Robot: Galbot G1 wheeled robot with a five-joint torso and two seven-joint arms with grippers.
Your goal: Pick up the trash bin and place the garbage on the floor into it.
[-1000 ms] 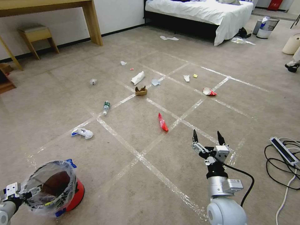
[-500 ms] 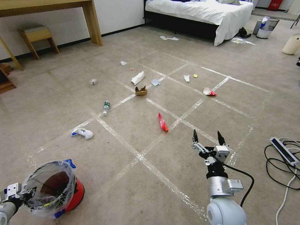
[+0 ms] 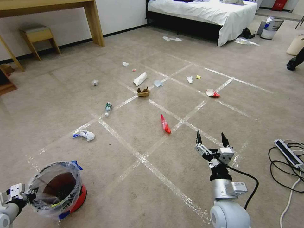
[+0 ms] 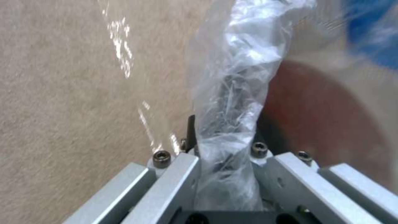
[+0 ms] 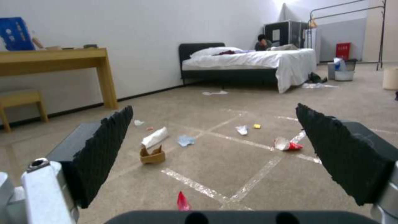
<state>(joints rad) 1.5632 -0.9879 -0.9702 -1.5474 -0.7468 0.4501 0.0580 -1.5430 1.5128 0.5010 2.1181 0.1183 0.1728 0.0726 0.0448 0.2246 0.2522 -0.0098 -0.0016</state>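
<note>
Trash bin [image 3: 57,188] held at its bag-lined rim by the left gripper [image 3: 23,196], low and left of the red wrapper [image 3: 165,123], which serves as landmark; head view. Pickup step still under way; collection not begun: garbage lies loose on the floor [image 3: 142,190] — bottle [image 3: 108,108] and crumpled paper [image 3: 84,135] left of the wrapper, torn cardboard box [image 3: 143,91] and white tissue [image 3: 140,78] beyond it, second red wrapper [image 3: 212,92] beyond and right. Right gripper [image 3: 211,141] hovers just right of and nearer than the wrapper, fingers wide apart, empty. Left wrist view: jaws clamped on the bin's crinkled plastic liner [image 4: 226,124]. Right wrist view: pads [image 5: 104,149] spread, nothing between; wrapper [image 5: 182,201] ahead, on the floor.
</note>
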